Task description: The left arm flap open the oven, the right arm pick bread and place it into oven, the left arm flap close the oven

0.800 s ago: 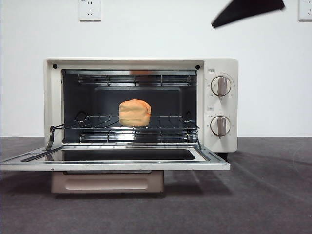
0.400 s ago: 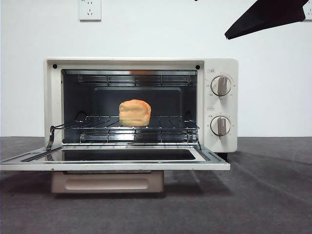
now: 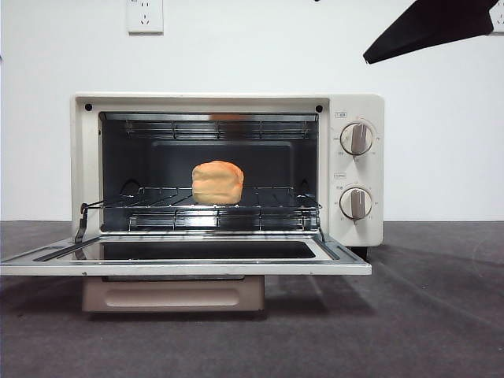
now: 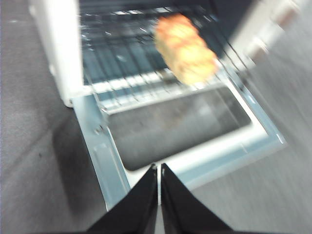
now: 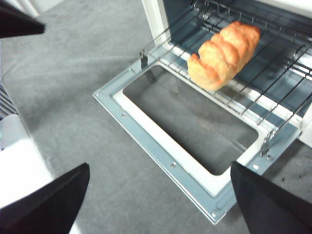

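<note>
The cream-white oven (image 3: 354, 110) stands with its door (image 3: 189, 266) flapped down flat. The golden-orange bread (image 3: 217, 182) lies on the wire rack (image 3: 157, 206) inside. It also shows in the left wrist view (image 4: 185, 48) and the right wrist view (image 5: 224, 48). My left gripper (image 4: 159, 168) is shut and empty, off to the left of the open door and out in front of it; its view is blurred. My right gripper (image 5: 160, 168) is open and empty, high above and in front of the open door. A black arm tip (image 3: 425, 27) shows at the top right of the front view.
The oven's beige bar handle (image 3: 173, 295) hangs under the open door. Two round knobs (image 3: 357, 138) sit on the oven's right panel. Grey table surface (image 3: 425, 315) lies around the oven. A dark gripper tip (image 5: 19, 22) shows at a corner of the right wrist view.
The black arm tip in the front view has moved down and to the right, away from the oven. The bread and the open door have not moved.
</note>
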Motion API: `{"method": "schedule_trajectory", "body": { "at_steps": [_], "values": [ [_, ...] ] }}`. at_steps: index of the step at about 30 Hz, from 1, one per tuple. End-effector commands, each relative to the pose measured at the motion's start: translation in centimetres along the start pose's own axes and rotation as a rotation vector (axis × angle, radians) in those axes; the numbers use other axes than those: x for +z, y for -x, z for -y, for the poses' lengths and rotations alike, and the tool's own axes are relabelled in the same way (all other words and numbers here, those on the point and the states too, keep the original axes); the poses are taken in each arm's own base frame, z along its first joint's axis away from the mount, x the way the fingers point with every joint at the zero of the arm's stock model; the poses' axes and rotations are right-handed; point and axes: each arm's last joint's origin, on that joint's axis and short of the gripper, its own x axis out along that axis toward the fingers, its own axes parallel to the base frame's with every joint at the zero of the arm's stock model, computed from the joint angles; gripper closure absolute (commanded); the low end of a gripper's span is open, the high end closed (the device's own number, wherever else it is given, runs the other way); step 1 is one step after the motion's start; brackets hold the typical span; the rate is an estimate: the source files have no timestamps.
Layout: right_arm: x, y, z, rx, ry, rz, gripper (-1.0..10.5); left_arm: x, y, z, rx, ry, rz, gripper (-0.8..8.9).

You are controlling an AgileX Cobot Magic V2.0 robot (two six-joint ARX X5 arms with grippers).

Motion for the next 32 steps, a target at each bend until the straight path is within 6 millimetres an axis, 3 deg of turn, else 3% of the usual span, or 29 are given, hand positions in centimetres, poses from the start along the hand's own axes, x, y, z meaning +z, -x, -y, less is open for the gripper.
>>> {"method": "schedule_trajectory", "body": {
  "at_steps": [1, 17, 32],
  "values": [
    [0.1, -0.1, -0.2, 0.011, 0.002, -0.001, 4.9, -0.3, -1.6, -0.7, 0.012, 0.086, 0.010, 8.00],
    [0.1, -0.1, -0.2, 0.011, 0.005, -0.007, 4.9, -2.2, -8.7, -7.6, 0.016, 0.298, -0.169, 8.00],
    [0.1, -0.1, -0.2, 0.011, 0.006, -0.007, 4.9, -4.4, -13.6, -9.8, -0.040, 0.341, -0.320, 7.99]
  ]
}}
